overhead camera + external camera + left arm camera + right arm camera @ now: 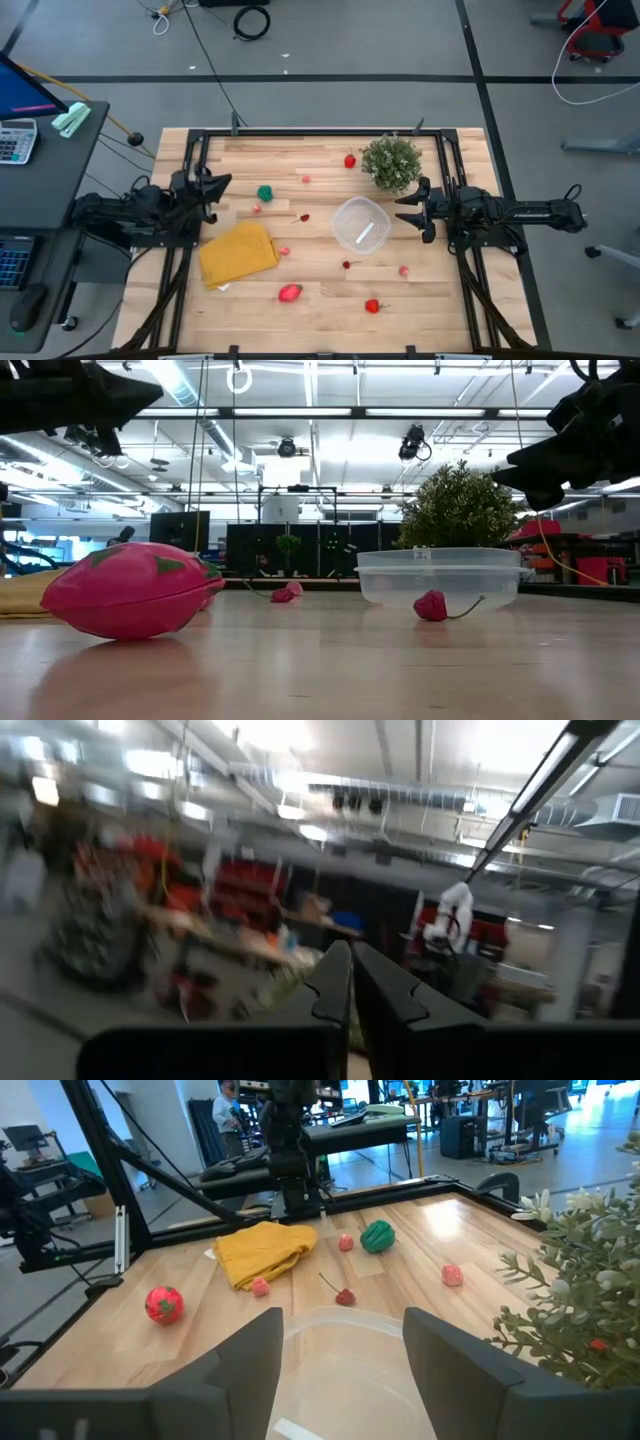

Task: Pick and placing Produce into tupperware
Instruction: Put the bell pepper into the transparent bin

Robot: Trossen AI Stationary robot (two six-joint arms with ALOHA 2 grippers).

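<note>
The tupperware [360, 225] is a square clear tub with rounded corners standing on the table's middle right, next to the potted plant [392, 162]. Small produce lies scattered on the wood: a green piece [265, 192], a red one [350, 160], a large pink-red one [290, 293], a red one [372, 306] and several tiny pink ones. My right gripper [408, 210] is open and hovers just right of the tupperware [340, 1370], fingers pointing toward it. My left gripper [222, 188] is shut and raised at the table's left side, tilted up toward the room [350, 985].
A yellow folded cloth [238, 252] lies left of centre, near the left arm. The bushy plant [590, 1280] stands close beside the right gripper. Black frame rails run along the table's left, right and far edges. Bare wood shows between the cloth and the tupperware.
</note>
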